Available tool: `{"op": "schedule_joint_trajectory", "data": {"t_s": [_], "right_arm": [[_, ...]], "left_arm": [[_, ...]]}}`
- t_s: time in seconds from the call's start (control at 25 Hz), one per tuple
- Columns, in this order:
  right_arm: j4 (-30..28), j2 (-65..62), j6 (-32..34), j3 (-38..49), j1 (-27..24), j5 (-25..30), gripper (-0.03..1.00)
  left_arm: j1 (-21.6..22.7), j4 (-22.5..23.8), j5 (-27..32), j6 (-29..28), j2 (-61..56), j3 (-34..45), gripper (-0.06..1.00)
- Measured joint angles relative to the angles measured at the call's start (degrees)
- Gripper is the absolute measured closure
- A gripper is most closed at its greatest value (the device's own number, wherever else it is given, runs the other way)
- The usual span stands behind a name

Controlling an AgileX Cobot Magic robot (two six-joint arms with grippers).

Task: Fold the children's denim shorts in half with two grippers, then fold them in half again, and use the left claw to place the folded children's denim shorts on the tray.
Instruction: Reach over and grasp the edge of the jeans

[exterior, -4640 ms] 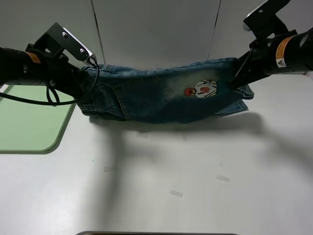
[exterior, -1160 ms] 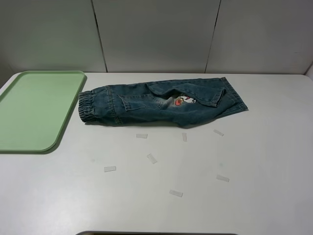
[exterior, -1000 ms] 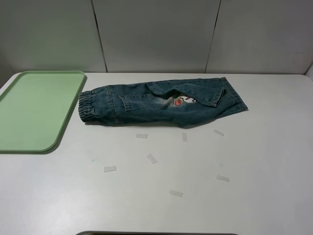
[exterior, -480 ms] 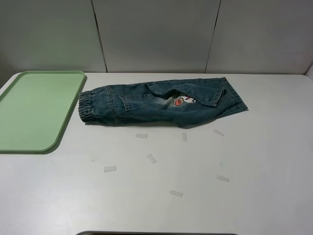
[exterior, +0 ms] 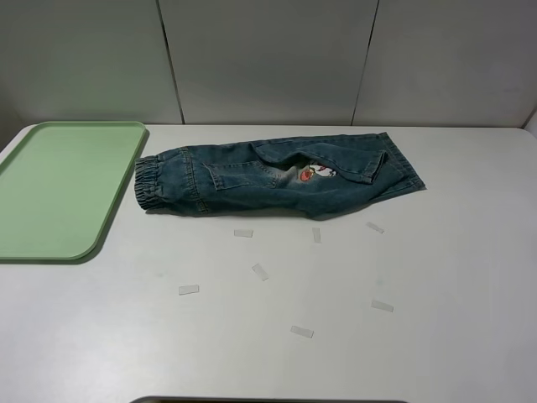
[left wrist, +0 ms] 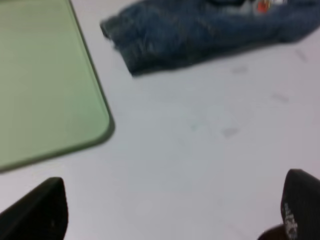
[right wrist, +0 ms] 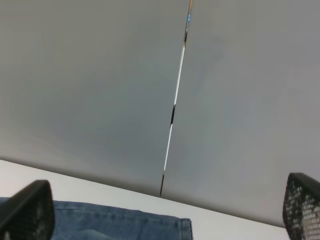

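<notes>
The red-and-white cartoon patch [exterior: 317, 173] on the children's denim shorts [exterior: 243, 178] was too small to read and sat half under a denim flap [exterior: 336, 159]. Seen only by the wrist cameras, the left claw [left wrist: 170, 212] hung over the table [exterior: 419, 285], spread wide and holding nothing, and the right gripper [right wrist: 165, 210], equally wide and empty, faced the back wall [right wrist: 100, 90]. One pair of shorts lay at 12 o'clock with its waistband toward 9, just beside one tray [exterior: 59, 189] at 9 o'clock, and seven tape strips [exterior: 261, 271] were scattered toward 6.
</notes>
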Motion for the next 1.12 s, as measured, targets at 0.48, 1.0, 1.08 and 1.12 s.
{"op": "schedule_joint_trajectory", "data": {"t_s": [0.48, 1.0, 1.08, 1.12], "right_arm": [[0.10, 0.10, 0.00, 0.00, 0.00, 0.22, 0.27], [0.12, 0.32, 0.00, 0.11, 0.00, 1.97, 0.27], [0.12, 0.32, 0.00, 0.11, 0.00, 1.97, 0.27], [0.12, 0.32, 0.00, 0.11, 0.00, 1.97, 0.27]], "left_arm": [[0.00, 0.00, -1.05, 0.12, 0.00, 4.23, 0.10], [0.00, 0.00, -1.05, 0.24, 0.00, 4.23, 0.10], [0.00, 0.00, -1.05, 0.40, 0.00, 4.23, 0.10], [0.00, 0.00, -1.05, 0.40, 0.00, 4.23, 0.10]]}}
